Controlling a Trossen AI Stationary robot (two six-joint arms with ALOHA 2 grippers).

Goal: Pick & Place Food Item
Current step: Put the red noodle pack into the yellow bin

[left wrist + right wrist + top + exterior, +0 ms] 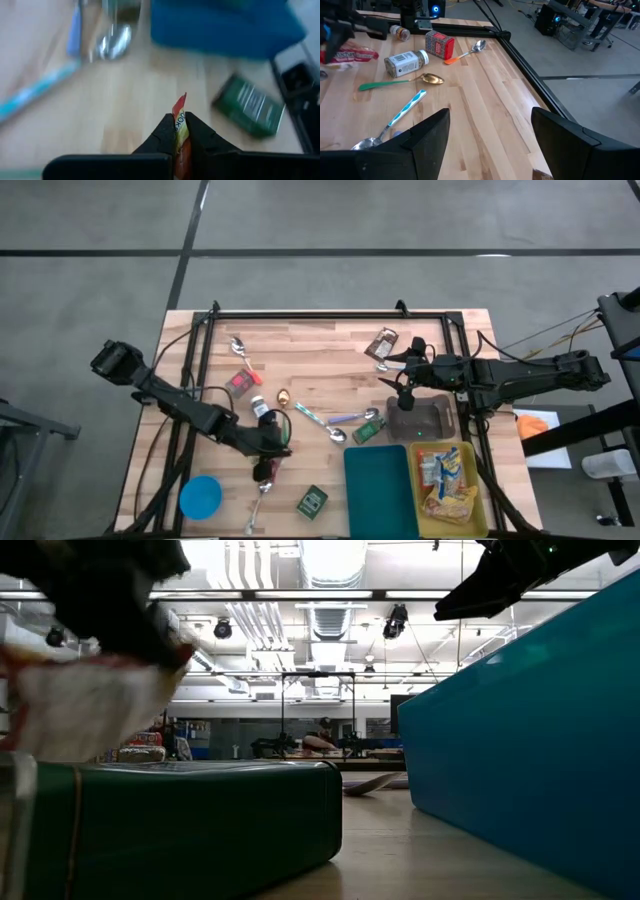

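My left gripper (pixel 272 444) is at the table's near left, shut on a red-and-white food packet (pixel 347 54), which also fills the low view's left as the packet (pixel 85 710). A green tin (pixel 312 500) lies flat on the table beside it, toward the near edge. My right gripper (pixel 490 114) hovers open and holds nothing, above a dark grey tray (pixel 428 420) at the right. A teal bin (pixel 380 480) and a yellow bin (pixel 462 452) holding food packets stand at the near right. My left gripper pinches the packet's red edge (pixel 180 116) between its two fingers, and a corner pokes out past the fingertips. The fingers slant downward from the table's left. The packet hangs below them; whether its lower end touches the table I cannot tell.
Scattered mid-table are a white-labelled jar (pixel 406 63), a red box (pixel 439 45), a gold spoon with a green handle (pixel 400 82), a blue-handled spoon (pixel 405 112) and several spoons. A blue round lid (pixel 200 497) lies near left. A black frame (pixel 330 315) borders the table.
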